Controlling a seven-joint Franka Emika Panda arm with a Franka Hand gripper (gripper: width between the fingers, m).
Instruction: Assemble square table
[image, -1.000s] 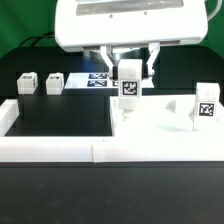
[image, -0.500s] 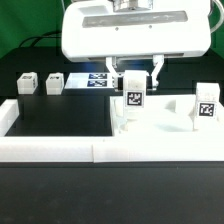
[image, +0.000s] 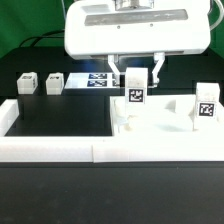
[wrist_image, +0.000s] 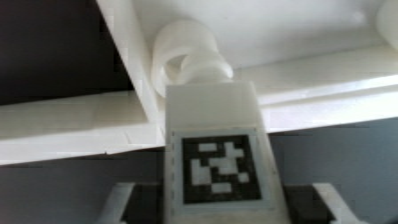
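Square table top (image: 160, 126) lies flat on counter (image: 55, 115), ext. view's right half. End effector (image: 136, 78) is clamped on a tagged leg (image: 134, 95), upright, lower end at top's corner hole; can't tell if seated. 2nd leg (image: 206, 108) stands on top, far right. 2 spare legs (image: 27, 83) sit on counter, close together.

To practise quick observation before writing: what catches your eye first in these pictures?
The tool grips a tagged leg upright over the white slab, right of centre in the exterior view. A second leg stands near the slab's right edge. Two spare legs sit on the dark table at the far left.
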